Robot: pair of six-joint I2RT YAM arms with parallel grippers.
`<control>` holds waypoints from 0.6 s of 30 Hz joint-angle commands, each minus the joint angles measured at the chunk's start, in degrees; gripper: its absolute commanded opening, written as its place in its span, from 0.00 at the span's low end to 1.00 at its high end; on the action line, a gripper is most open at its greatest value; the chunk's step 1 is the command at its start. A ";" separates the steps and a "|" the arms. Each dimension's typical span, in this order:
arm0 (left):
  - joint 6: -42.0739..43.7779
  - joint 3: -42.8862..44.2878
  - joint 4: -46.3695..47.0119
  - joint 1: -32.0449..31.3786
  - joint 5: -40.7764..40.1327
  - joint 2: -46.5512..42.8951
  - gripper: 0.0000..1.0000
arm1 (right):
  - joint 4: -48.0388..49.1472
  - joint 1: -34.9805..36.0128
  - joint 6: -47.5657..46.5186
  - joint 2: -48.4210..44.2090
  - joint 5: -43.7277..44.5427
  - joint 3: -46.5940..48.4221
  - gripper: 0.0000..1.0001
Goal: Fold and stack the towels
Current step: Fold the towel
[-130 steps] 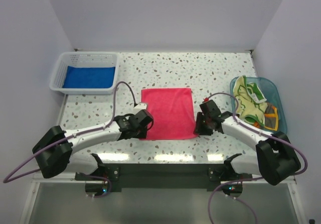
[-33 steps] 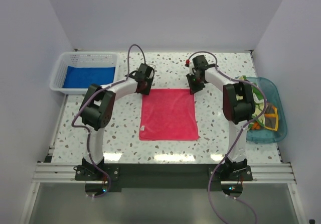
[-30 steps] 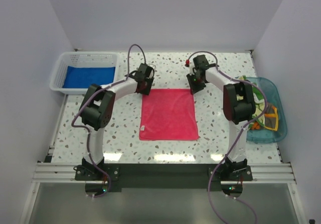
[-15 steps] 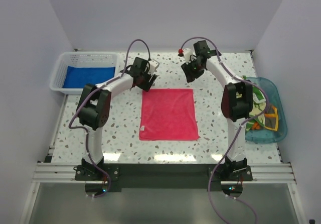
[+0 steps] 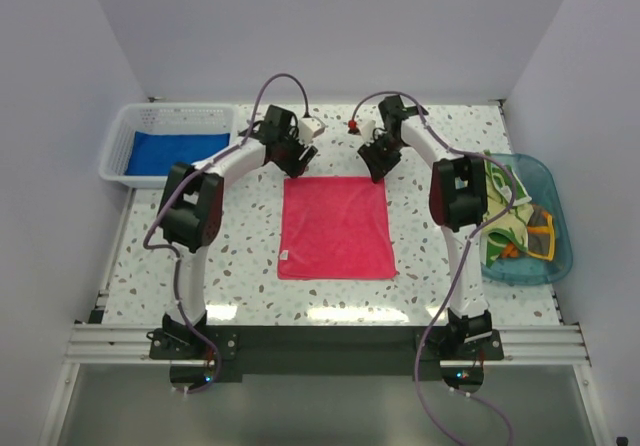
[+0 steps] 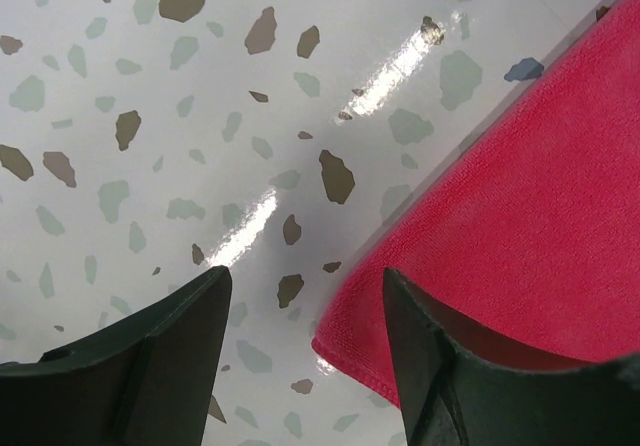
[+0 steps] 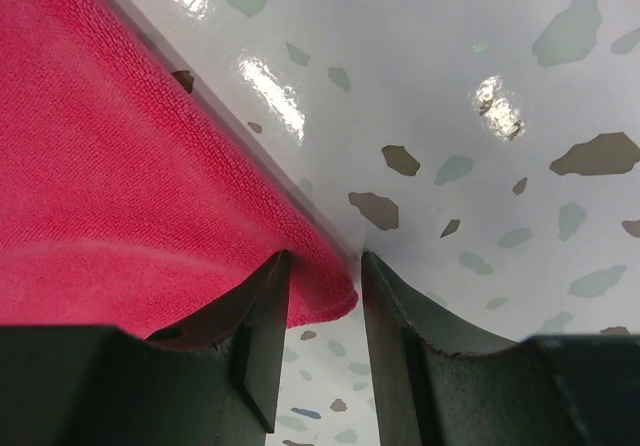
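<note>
The pink towel (image 5: 336,228) is spread flat at the middle of the bench (image 5: 240,236). Its far left corner is framed by the left gripper (image 6: 300,296), whose fingers are set wide apart. Its far right corner is seen, unpinched, between the narrowly parted fingers of the right gripper (image 7: 322,276). A blue towel (image 5: 178,152) is laid in the white basket (image 5: 170,114), and patterned towels (image 5: 500,201) are heaped in the blue tub (image 5: 545,181).

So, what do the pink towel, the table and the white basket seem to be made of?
The towel: soft cloth, probably microfibre or terry, matte; the wrist views show a fine fuzzy pile. The table: hard and glossy, speckled like terrazzo, stone or laminate, I cannot tell; lights glint on it. The basket: white, probably moulded plastic, with slotted walls.
</note>
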 commanded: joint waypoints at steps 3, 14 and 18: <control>4.08 3.29 -3.27 1.04 4.36 1.88 0.66 | -3.41 -0.24 -3.01 2.73 -1.20 4.81 0.38; 4.96 5.84 -5.73 1.56 4.98 4.78 0.62 | -7.10 -0.24 -5.03 5.28 -2.08 4.11 0.20; 4.53 6.02 -6.70 1.83 5.24 5.75 0.59 | -7.19 -0.24 -5.38 5.46 -1.90 3.58 0.11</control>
